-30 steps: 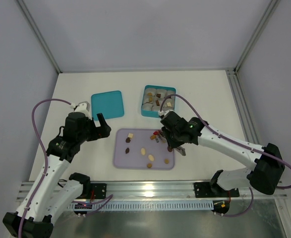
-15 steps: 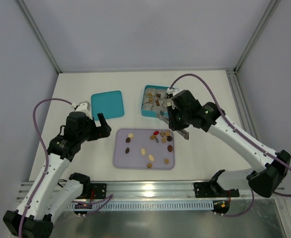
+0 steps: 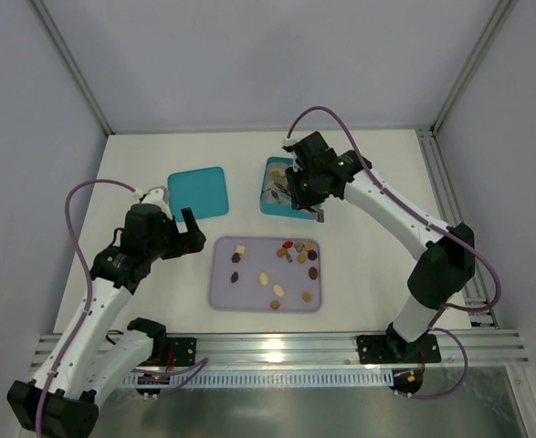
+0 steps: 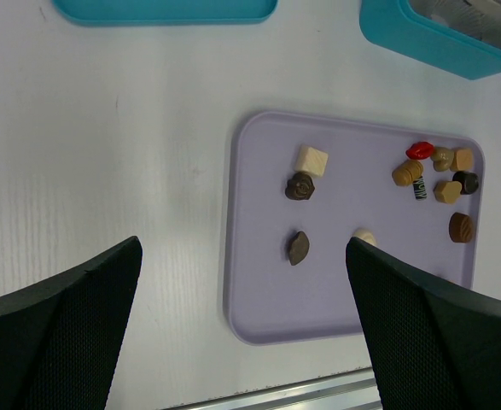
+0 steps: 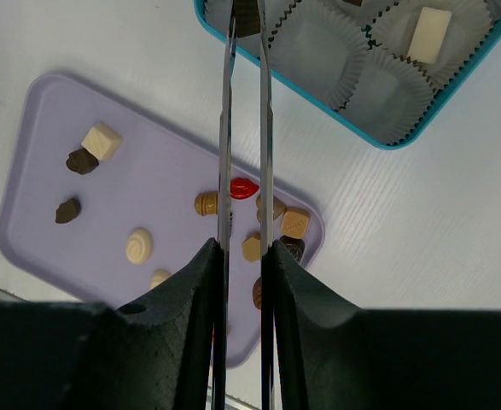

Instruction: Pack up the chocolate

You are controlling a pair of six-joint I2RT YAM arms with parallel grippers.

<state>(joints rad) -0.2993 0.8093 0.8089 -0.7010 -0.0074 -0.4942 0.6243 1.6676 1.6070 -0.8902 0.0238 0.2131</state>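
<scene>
Chocolate: one dark piece pinched between the thin blades of the right gripper, jaws nearly closed on it. Tips hang over the near corner of the teal box; whether the piece touches a cup can't be told. Box is lined with white paper cups. One cup holds a cream-white bar; the two cups nearest the blades show only paper. The top view shows a few brown bits in the farther cups.

Remaining sweets sit loose on the lavender tray, just near-side of the box and not touching it. Red lip-shaped one and a cluster of tan and brown ones are at the box-side end. Cream square, two dark ones and a white swirl are spread over the other end.

Left gripper spread wide, empty, above the tray's left edge. Teal lid flat on the white table, left of the box.
</scene>
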